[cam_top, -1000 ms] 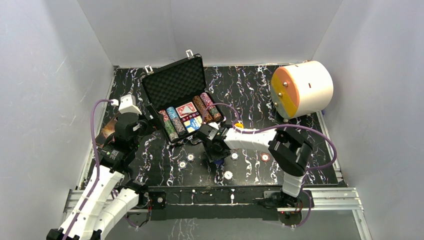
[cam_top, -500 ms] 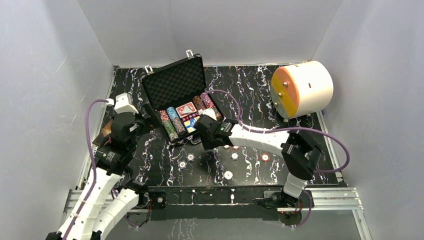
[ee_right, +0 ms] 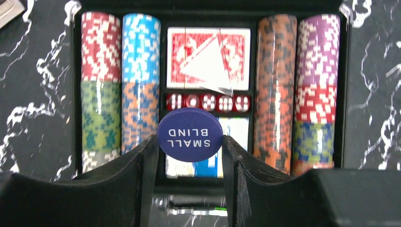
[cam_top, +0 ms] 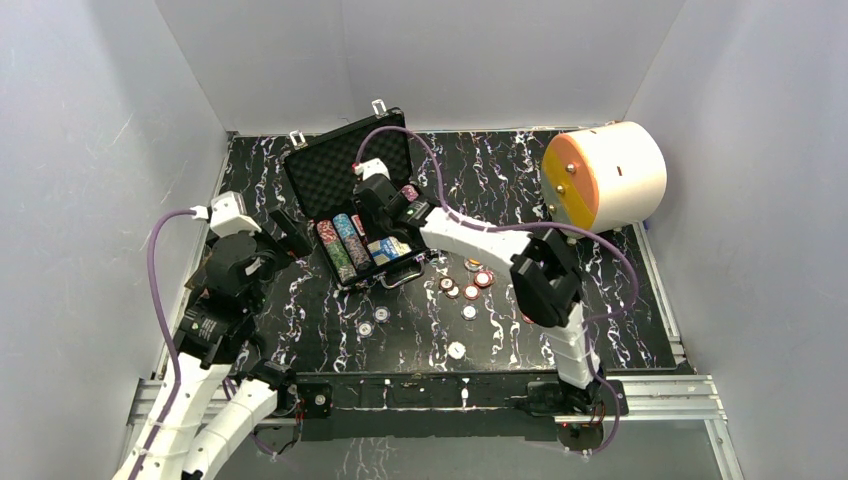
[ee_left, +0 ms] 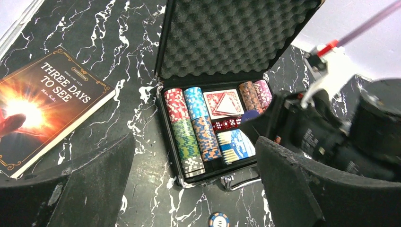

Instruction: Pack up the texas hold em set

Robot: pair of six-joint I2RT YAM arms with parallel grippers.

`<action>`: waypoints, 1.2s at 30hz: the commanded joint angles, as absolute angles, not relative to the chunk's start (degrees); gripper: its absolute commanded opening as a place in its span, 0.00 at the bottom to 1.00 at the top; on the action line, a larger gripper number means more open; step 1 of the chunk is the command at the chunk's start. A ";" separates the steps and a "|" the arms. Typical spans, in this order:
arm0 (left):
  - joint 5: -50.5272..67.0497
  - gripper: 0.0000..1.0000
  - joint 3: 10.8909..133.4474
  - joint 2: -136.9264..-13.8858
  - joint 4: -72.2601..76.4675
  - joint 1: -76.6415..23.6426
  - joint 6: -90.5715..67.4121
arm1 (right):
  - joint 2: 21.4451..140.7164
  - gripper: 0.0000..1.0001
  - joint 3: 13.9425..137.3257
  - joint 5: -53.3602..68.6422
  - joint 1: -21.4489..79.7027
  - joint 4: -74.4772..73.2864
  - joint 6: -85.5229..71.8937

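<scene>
Packing of a poker set is shown part-way through. A round blue button [ee_right: 190, 135], printed SMALL BLIND in white, is pinched by its edges in the right gripper [ee_right: 189, 142], which is closed on it and held just above the open case [cam_top: 348, 165]. The case is set toward the back left of the bench [cam_top: 620, 290], with its foam-lined lid propped up. In its tray, two chip rows [ee_right: 120, 80] are seen on the left and two more on the right. Red-backed cards [ee_right: 208, 56] are laid at the top of the middle column, with a line of red dice [ee_right: 208, 101] below them and a blue-and-white deck [ee_left: 234, 144] nearest the handle. The button is held over that middle column, across the dice and the deck. The step in hand is judged to be the stowing of the button. A short descent and a gentle release over a free spot would be called for, though whether a gap is left there cannot be told. The left gripper [ee_left: 194, 156] is held open and empty to the left of the case, near a book [ee_left: 47, 109]. Loose chips [cam_top: 470, 285] are scattered on the bench in front of the case, so much is judged left to gather.
</scene>
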State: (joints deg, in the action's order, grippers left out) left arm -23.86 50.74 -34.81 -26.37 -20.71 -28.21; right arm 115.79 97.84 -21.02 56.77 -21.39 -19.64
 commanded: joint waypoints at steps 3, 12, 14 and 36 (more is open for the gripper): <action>-25.84 0.98 52.47 -33.42 -27.51 -20.30 -28.71 | 124.72 0.52 109.73 -21.24 55.06 -20.36 -13.98; -25.31 0.98 51.34 -35.41 -27.25 -20.32 -29.14 | 135.82 0.53 120.67 -23.27 53.63 -19.99 -10.04; -25.40 0.98 51.33 -35.35 -27.33 -20.31 -28.85 | 136.50 0.53 120.97 -23.75 53.31 -19.79 -9.86; -25.20 0.98 51.86 -35.90 -26.74 -20.36 -28.62 | 129.84 0.71 121.26 -22.02 52.03 -22.78 -14.25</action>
State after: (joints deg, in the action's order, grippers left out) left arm -24.67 50.74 -35.92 -27.44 -20.71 -29.02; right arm 137.69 119.61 -20.95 52.51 -22.98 -12.01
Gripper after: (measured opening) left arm 0.983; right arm 0.709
